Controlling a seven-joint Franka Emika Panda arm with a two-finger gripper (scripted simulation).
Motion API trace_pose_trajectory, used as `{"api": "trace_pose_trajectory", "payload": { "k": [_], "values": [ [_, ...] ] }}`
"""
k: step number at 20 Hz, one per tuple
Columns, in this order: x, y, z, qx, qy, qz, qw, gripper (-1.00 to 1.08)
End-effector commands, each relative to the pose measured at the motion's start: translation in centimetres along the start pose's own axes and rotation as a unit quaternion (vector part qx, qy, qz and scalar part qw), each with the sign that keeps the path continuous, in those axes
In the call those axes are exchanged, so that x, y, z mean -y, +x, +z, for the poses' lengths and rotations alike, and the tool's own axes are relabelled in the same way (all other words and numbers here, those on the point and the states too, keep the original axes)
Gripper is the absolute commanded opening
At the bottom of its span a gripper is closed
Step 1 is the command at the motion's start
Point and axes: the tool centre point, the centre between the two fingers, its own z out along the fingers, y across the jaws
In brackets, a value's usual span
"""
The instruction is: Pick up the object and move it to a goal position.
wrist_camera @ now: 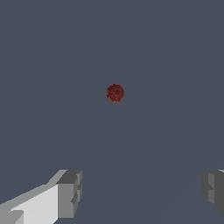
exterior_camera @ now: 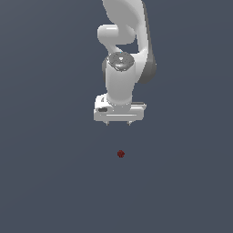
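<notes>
Nearest in the exterior view lies the object [exterior_camera: 120, 154], a tiny dark red lump resting alone on the plain grey table [exterior_camera: 50, 182], untouched. Farther back, the white end effector [exterior_camera: 118, 123] hangs above the table, released, its two fingers [wrist_camera: 70, 194] spread wide with nothing between them. The wrist view shows the object [wrist_camera: 115, 92] ahead of the finger gap and well apart from it, so the spread likely prepares a descent around the lump.

The white arm [exterior_camera: 122, 50] hangs wrist-down, its gripper [exterior_camera: 119, 124] empty with jaws spread wide.
</notes>
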Motion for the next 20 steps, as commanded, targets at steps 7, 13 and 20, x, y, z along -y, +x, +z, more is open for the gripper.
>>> {"api": "trace_pose_trajectory", "payload": {
  "k": [7,13,20],
  "values": [
    [1.3,-0.2,0.3,0.002,0.003,-0.018,0.9998,1.00],
    [2.0,-0.4,0.4,0.003,0.005,-0.034,0.9994,1.00],
    [1.9,-0.1,0.6,0.003,0.006,-0.016,0.9999,1.00]
  ]
}}
